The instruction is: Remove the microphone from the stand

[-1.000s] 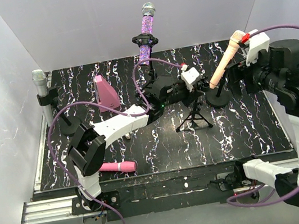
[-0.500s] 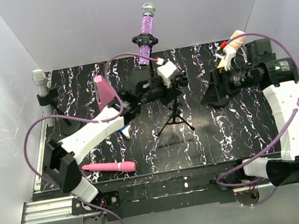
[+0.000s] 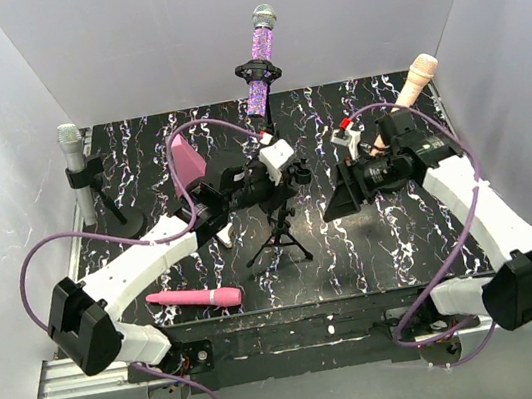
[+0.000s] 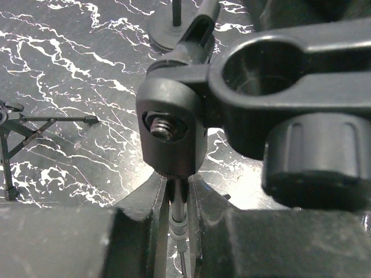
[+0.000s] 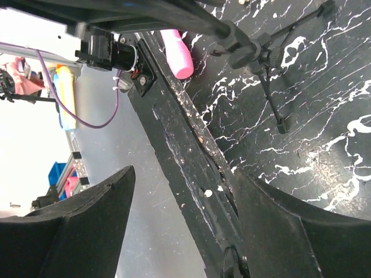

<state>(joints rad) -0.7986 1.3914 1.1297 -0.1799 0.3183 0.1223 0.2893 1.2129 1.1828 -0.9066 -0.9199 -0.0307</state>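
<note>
On the black marbled surface point(image 3: 432, 224), the left end effector point(image 4: 178, 208) is clamped on the thin pole of the tripod stand point(image 3: 278, 243) at centre frame; the right end effector point(image 3: 339, 198) gapes wide just right of it. The pink microphone point(image 3: 196, 298) lies flat at lower left, apart from the stand.

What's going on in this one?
The left end effector is shut on the thin pole of a tripod stand mid-table, and the stand's clip looks empty from the wrist view. A pink microphone lies near the table's front edge. The right end effector is open, holding nothing. The purple microphone, silver microphone and peach microphone are not being handled.
</note>
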